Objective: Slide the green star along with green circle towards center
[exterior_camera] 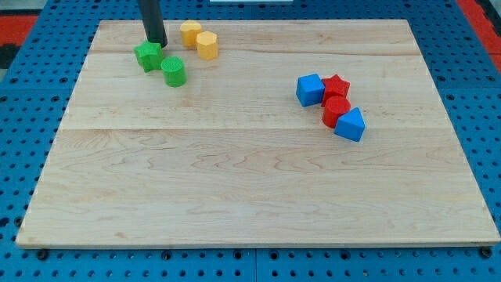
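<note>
The green star (147, 56) lies near the view's top left of the wooden board (250, 180). The green circle (174, 71) sits just to its lower right, touching or nearly touching it. My tip (156, 42) stands right behind the green star, at its upper right edge, between the star and the yellow blocks. The dark rod rises out of the view's top.
Two yellow blocks (190, 33) (207, 45) sit to the right of my tip, close to the board's top edge. At the right stands a cluster: a blue cube (310, 89), a red star (337, 84), a red block (336, 110) and a blue block (350, 124).
</note>
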Robot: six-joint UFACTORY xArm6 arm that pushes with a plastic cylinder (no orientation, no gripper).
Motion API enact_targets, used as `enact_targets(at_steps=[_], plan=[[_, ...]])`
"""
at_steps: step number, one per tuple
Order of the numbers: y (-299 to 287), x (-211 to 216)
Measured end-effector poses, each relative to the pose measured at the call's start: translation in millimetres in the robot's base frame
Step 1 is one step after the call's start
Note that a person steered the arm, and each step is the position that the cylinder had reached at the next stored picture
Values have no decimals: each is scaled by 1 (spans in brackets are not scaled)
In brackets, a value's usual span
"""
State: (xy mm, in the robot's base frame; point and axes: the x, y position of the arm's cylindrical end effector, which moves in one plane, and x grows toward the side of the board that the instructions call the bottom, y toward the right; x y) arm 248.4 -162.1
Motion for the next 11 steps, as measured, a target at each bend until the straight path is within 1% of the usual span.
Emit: enact_targets(at_steps=[1,2,3,4,5,6,7,9,10,11], plan=[[-8,-19],[-8,-19],[-39,-19],[-51,-19],[-51,-7],[-38,12],[-38,12],[-8,34],[-7,36],[6,53]])
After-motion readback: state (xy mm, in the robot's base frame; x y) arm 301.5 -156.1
